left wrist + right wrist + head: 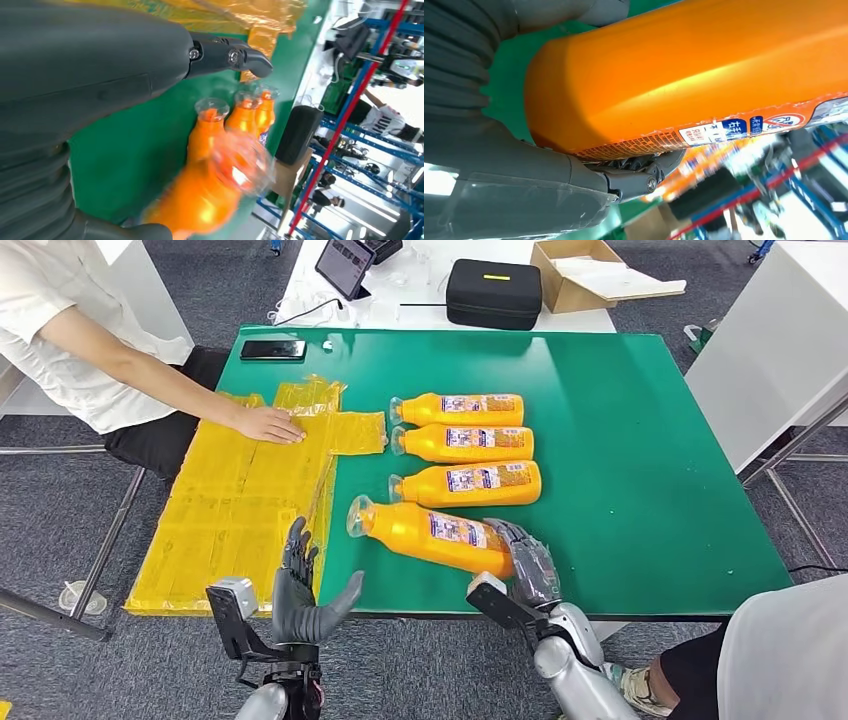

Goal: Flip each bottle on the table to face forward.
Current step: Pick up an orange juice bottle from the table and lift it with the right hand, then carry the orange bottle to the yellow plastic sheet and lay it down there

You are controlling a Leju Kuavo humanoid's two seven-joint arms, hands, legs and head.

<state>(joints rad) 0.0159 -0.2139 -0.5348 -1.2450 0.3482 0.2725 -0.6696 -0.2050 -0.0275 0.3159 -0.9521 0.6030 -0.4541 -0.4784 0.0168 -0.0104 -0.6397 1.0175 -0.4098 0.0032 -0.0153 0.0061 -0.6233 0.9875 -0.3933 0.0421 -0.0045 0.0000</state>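
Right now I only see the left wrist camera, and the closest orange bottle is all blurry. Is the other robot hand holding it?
Observer: Yes. The right robot hand grips the base end of the nearest bottle.
Operator: How many bottles are there? I count maybe three.
Observer: Four. Behind it lie the third bottle, the second bottle and the far bottle, side by side.
Operator: Is anybody close by?
Observer: A person's hand rests on the yellow sheet, on the robot's left.
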